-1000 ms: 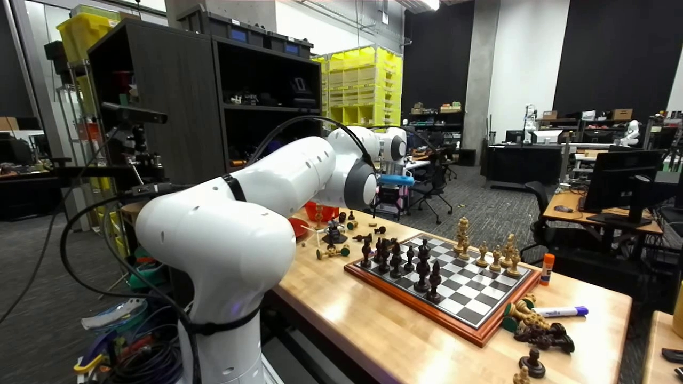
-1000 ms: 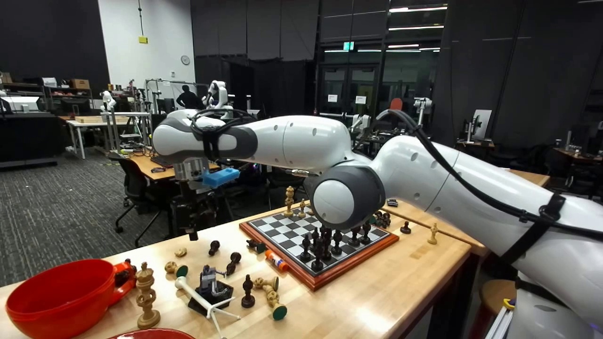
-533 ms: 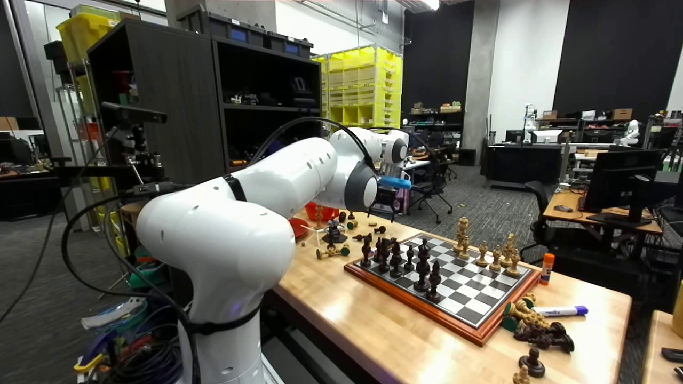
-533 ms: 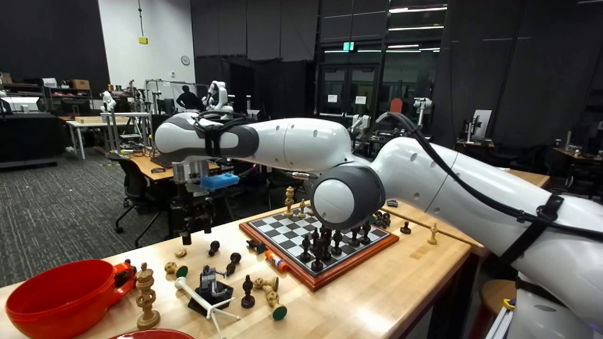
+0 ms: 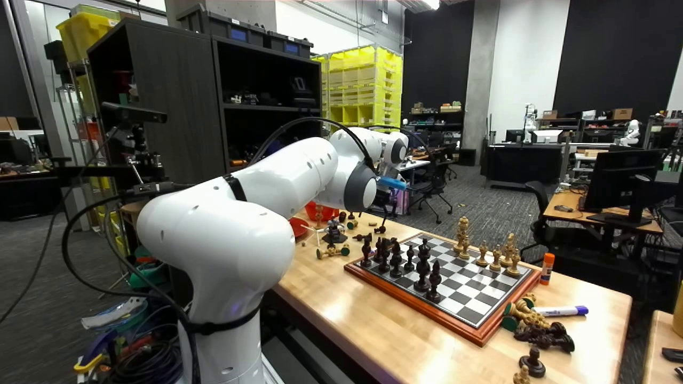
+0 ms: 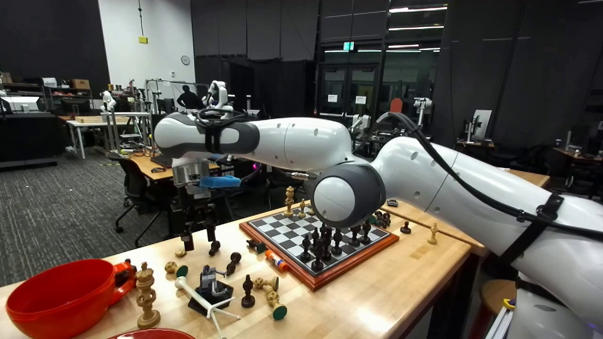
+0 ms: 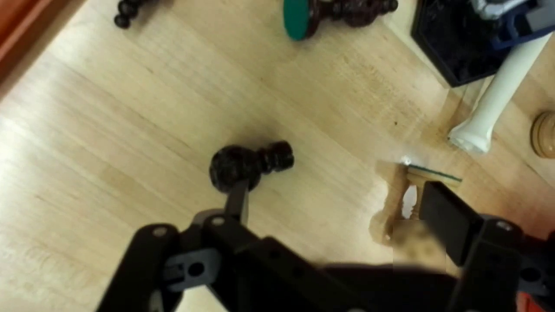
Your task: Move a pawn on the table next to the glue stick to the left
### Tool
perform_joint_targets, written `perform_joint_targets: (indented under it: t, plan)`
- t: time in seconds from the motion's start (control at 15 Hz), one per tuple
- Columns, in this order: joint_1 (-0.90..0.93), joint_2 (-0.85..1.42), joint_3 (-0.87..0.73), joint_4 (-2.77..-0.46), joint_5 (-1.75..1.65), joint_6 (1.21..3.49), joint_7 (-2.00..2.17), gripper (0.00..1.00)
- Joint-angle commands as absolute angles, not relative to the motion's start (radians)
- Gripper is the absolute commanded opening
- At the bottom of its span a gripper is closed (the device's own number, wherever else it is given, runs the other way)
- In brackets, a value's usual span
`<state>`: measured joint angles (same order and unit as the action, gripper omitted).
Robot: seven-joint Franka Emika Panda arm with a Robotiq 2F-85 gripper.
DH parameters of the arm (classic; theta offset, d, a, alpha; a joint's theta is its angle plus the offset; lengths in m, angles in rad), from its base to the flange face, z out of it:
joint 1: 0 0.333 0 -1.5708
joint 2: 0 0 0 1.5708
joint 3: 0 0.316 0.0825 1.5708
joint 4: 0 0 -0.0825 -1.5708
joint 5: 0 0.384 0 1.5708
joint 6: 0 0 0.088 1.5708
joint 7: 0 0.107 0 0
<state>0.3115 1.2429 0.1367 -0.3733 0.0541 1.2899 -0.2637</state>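
My gripper (image 6: pixel 200 238) is open and empty above the table (image 6: pixel 405 273), fingers pointing down, among loose chess pieces. In the wrist view the gripper (image 7: pixel 338 201) has its fingers wide apart. A short dark piece (image 7: pixel 234 167), pawn-like, lies on its side beyond one fingertip, which overlaps it. A pale piece with a green base (image 7: pixel 430 177) lies by the opposite finger and is partly hidden by it. An exterior view shows the dark piece (image 6: pixel 215 247) and the pale piece (image 6: pixel 180 254). An orange glue stick (image 6: pixel 276 260) lies beside the chessboard; it is out of the wrist view.
The chessboard (image 6: pixel 325 283) carries standing pieces. Near the gripper are a white tripod (image 6: pixel 202 297), a small figure on a black base (image 6: pixel 212 287), a tall pale piece (image 6: pixel 147 299) and a red bowl (image 6: pixel 61 299). Another glue stick (image 5: pixel 547 268) stands across the board.
My gripper has come down a little toward the table and its hand has tilted. Both fingers now show apart in an exterior view. The pieces have not moved.
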Motion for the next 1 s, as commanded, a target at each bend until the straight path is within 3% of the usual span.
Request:
perform_joint_targets:
  t: [0.0,0.93]
  plan:
    - [0.31,1.224,0.133,-0.38,0.05,1.181,-0.258,1.0]
    - [0.308,1.264,0.081,-0.355,-0.057,1.03,-0.432,1.0]
